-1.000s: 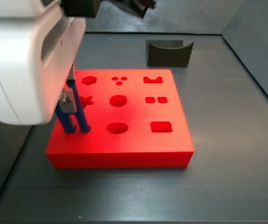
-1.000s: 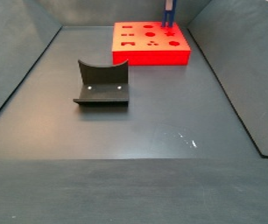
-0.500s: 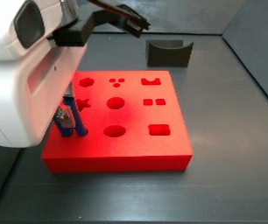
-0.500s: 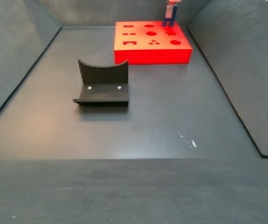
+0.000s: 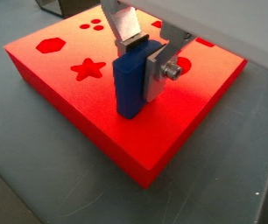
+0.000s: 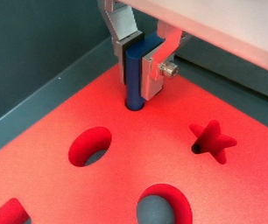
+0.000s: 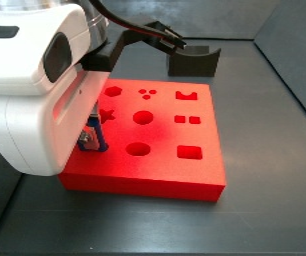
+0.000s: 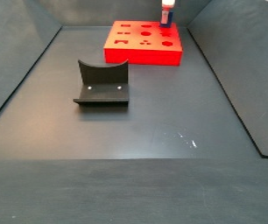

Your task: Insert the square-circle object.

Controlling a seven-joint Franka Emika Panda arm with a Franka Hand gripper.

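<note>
- The blue square-circle object stands upright, long axis vertical, its lower end set in a hole of the red block, near the block's edge.
- The pincer is narrowed onto the piece's upper part, its silver fingers pinching it from both sides.
- In a side view the fixture stands on the tabletop, well apart at about 7 o'clock from the block.

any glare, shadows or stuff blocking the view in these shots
In a side view the robot's white body, close to the lens, hides most of the hand and part of the red block. In a wrist view the blue piece throws a soft shadow on the block. In a side view a small bright glint shows on the floor. In a wrist view everything looks sharp.
</note>
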